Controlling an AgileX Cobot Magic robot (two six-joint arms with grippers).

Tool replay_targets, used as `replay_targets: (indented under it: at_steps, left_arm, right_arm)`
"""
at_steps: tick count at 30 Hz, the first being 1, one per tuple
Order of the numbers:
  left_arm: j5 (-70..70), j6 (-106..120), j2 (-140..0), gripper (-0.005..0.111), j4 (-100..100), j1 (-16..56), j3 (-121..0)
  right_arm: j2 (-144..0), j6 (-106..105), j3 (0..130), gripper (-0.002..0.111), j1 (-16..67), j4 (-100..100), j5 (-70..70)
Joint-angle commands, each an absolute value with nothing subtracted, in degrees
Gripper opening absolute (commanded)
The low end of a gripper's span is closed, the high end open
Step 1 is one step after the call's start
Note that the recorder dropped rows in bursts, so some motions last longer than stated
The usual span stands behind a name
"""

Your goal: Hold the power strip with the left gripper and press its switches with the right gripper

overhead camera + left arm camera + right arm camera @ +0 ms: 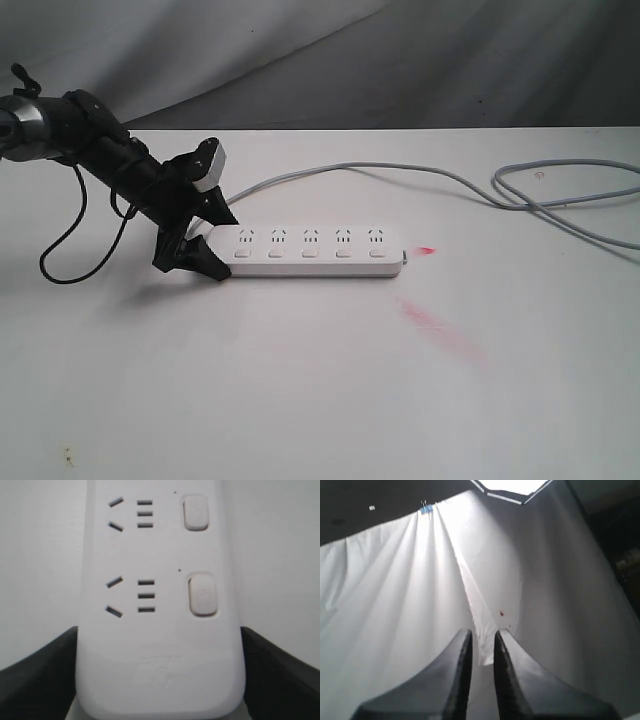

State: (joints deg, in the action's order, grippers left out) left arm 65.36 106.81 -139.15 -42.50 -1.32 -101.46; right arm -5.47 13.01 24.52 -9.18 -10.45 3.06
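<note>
The long white power strip (315, 250) lies flat on the white table, with its five switches (310, 252) in a row along the near side. My left gripper (222, 243) straddles the strip's left end, one black finger on each long side. Seen from the left wrist, that rounded end (160, 670) fills the gap between the fingers (40, 675), which press both edges, and two switches (202, 595) show beyond it. My right gripper (482, 640) is outside the exterior view. It points at a white curtain, its fingers almost together with nothing between them.
The strip's grey cord (420, 172) runs from behind the left end across the back of the table and loops at the far right (560, 195). A red light spot (427, 250) and a faint red smear (440, 325) lie just right of the strip.
</note>
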Motion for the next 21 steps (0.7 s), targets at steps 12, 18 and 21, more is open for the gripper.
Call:
replay_targets:
  at_steps: [12,18,21]
  left_arm:
    - [66.16,106.45,-139.19,0.026,-42.55,-1.14,-101.60]
    - [66.16,106.45,-139.19,0.026,-42.55,-1.14,-101.60]
    - [66.16,106.45,-139.19,0.026,-42.55,-1.14,-101.60]
  right_arm:
    - [-62.89,-17.39,84.79,0.016,-9.05,-19.23,45.36]
    - [-77.17,-44.32,91.78,0.016,-9.05,-35.16,57.25]
    - [-80.70,-51.96,91.78,0.016,-9.05,-36.33,60.95]
